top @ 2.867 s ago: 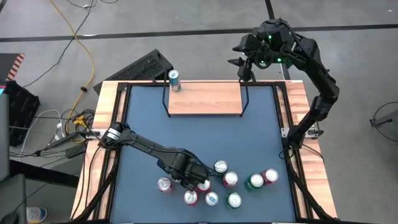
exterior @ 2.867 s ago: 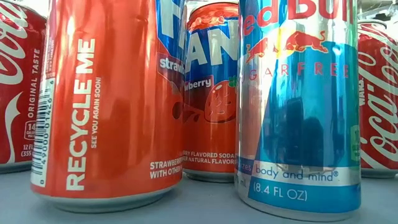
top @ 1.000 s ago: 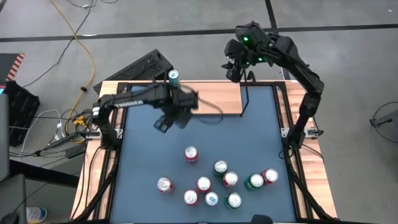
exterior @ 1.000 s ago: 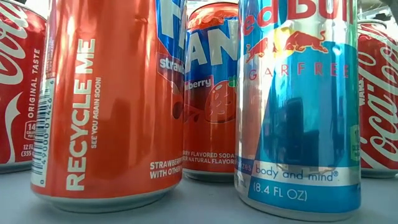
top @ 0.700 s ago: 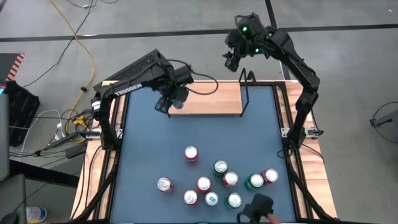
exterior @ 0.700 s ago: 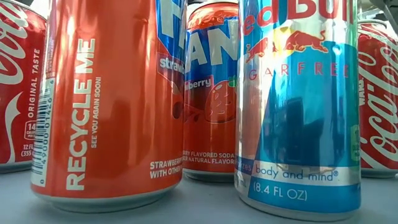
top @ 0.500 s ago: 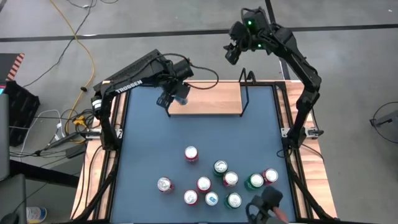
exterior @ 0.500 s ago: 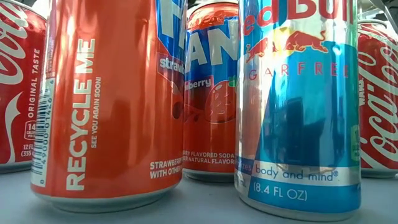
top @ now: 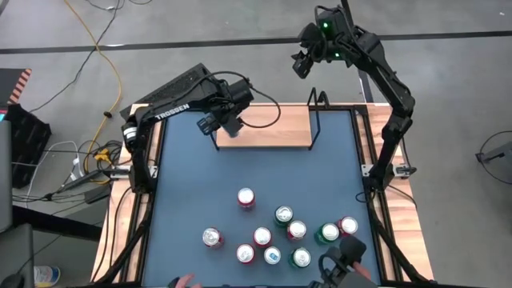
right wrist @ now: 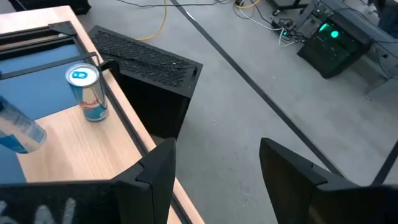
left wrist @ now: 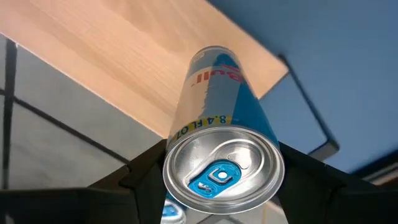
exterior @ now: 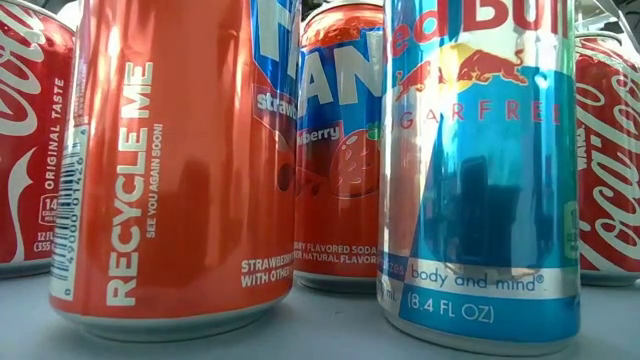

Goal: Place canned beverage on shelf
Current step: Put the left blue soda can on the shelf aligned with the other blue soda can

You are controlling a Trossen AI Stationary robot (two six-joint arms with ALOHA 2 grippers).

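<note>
While the can (left wrist: 221,155) hangs tilted between your left gripper's (left wrist: 217,177) fingers over the shelf's (top: 272,128) left end, your main risk is the set-down. The jaws are part-open and closed on the can near its top; its body angles down toward the board, not upright, and I judge it not yet touching the wood. Let go at this tilt and it will likely tip and roll off the edge onto the table (top: 320,184).

A second can (right wrist: 87,93) already stands at that same end of the shelf, near the wire frame. In the right wrist view the carried can shows just beside it. Come down without side clearance and you could knock the standing one over or off the back.

The frame wire (left wrist: 56,124) runs close under the gripper, so a low approach could snag a finger on it.

Your right gripper (right wrist: 214,162) is raised beyond the shelf's far right corner, fingers apart, empty. It is out of the way.

The spare cans (top: 288,232) sit well apart from the shelf at the near side. A person's hand (top: 184,282) and a dark object show at the near rim; keep any return sweep for the next can clear of them.
</note>
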